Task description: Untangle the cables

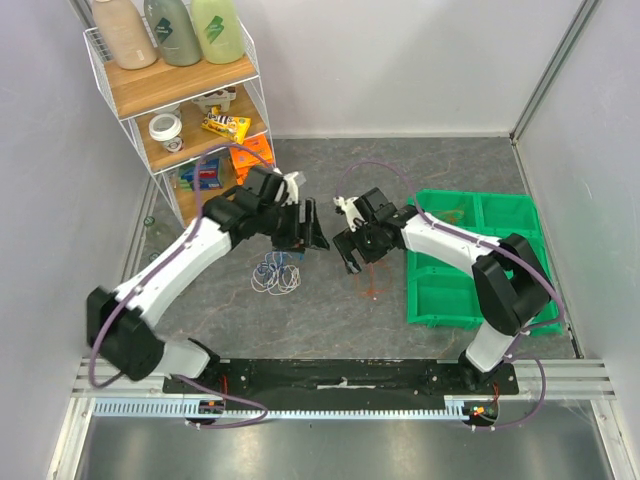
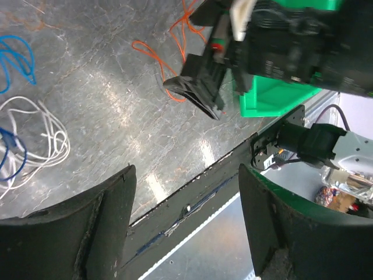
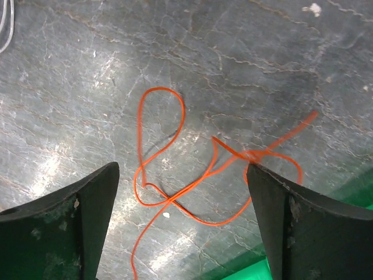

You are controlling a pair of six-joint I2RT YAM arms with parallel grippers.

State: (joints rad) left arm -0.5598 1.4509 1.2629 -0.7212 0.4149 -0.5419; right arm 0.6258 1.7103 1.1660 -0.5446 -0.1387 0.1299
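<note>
Note: thin orange wire [image 3: 198,181] lies flat near the middle of the grey marbled table [image 1: 450,170], in loose loops that cross each other. You'll find the thin white wires [image 2: 41,131] and thin blue wires [image 2: 11,58] toward the left edge, loosely intertwined, lying apart from the orange.

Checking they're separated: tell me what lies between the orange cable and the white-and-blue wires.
Between orange cable and white-and-blue wires: only bare tabletop, clearest in the top view.

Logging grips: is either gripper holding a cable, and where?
Nothing held. Left gripper and right gripper stand open; orange cable and white-blue cables lie loose below.
</note>
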